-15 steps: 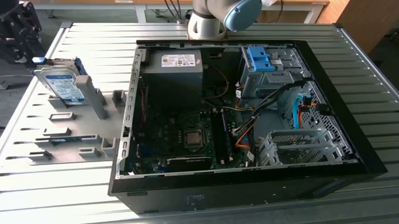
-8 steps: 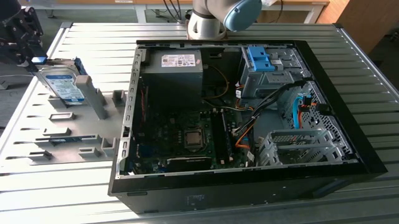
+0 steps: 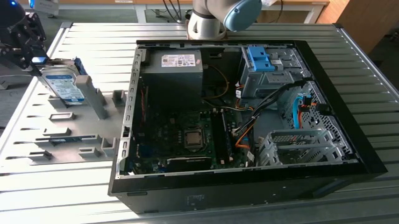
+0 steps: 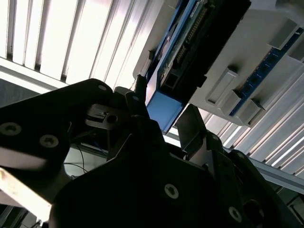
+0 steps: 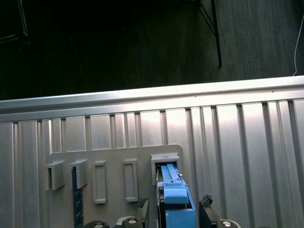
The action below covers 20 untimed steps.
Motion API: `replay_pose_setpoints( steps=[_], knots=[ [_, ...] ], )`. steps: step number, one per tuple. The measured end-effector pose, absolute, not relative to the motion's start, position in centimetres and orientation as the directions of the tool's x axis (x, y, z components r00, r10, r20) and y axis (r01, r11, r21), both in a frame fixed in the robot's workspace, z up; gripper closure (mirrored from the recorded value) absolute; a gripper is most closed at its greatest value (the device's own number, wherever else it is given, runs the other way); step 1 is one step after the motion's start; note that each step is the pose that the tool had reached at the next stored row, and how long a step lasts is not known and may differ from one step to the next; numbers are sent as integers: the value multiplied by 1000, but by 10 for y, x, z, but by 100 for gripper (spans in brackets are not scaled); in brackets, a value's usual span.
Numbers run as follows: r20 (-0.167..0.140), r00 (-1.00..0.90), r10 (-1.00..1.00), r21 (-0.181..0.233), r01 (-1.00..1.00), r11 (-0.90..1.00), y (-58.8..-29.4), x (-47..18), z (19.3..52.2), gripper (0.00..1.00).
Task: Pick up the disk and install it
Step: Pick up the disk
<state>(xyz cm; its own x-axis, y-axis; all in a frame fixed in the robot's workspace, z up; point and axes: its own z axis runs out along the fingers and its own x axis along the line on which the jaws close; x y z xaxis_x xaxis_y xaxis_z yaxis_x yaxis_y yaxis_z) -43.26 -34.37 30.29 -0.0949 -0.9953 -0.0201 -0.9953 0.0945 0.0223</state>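
A ribbed metal desk (image 3: pixel 56 186) carries everything. Most of its middle is taken by an open black computer case (image 3: pixel 249 198), lying on its side with the motherboard (image 3: pixel 181 135) facing up. A grey power supply (image 3: pixel 171 70) sits in the corner of the case towards the arm's base. A blue plastic bracket (image 3: pixel 259 58) is on the metal drive bay towards the exterior view's right. The arm (image 3: pixel 215 18) rises from the desk's far edge, behind the case.

On the exterior view's left, just beside the case, a pale grey fixture plate (image 3: pixel 37 135) lies flat on the desk. It has raised blocks and slots, and it shows in both wrist views (image 5: pixel 114 190) (image 4: pixel 266 52).

The black hand (image 3: pixel 39 63) hangs over the plate's far end, well apart from the case. It straddles the upper end of the disk (image 3: pixel 62 86). Both wrist views (image 5: pixel 175 213) (image 4: pixel 164 111) show the carrier's bright blue end sitting inside the hand. Whether the hand is clamped on it or only set around it, I cannot tell.

The disk stands on edge with its labelled face towards the exterior camera. In the first wrist view its lower end (image 5: pixel 173 194) sits in a boxed slot of the plate. In the second wrist view (image 4: pixel 183 57) its blue edge runs along a dark underside.

A thin blue-edged board (image 5: pixel 76 199) stands in another slot of the plate, apart from the disk.
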Motion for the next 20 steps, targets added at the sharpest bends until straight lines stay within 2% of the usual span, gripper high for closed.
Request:
replay_pose_setpoints(
  steps=[5,6,20],
  knots=[
    [-20,-88,-996,20,-996,87,-344,-433,301,49],
    [-20,-87,-996,20,-996,87,-344,-433,301,55],
    [-21,-67,-998,13,-998,67,-344,-434,295,55]
  ],
)
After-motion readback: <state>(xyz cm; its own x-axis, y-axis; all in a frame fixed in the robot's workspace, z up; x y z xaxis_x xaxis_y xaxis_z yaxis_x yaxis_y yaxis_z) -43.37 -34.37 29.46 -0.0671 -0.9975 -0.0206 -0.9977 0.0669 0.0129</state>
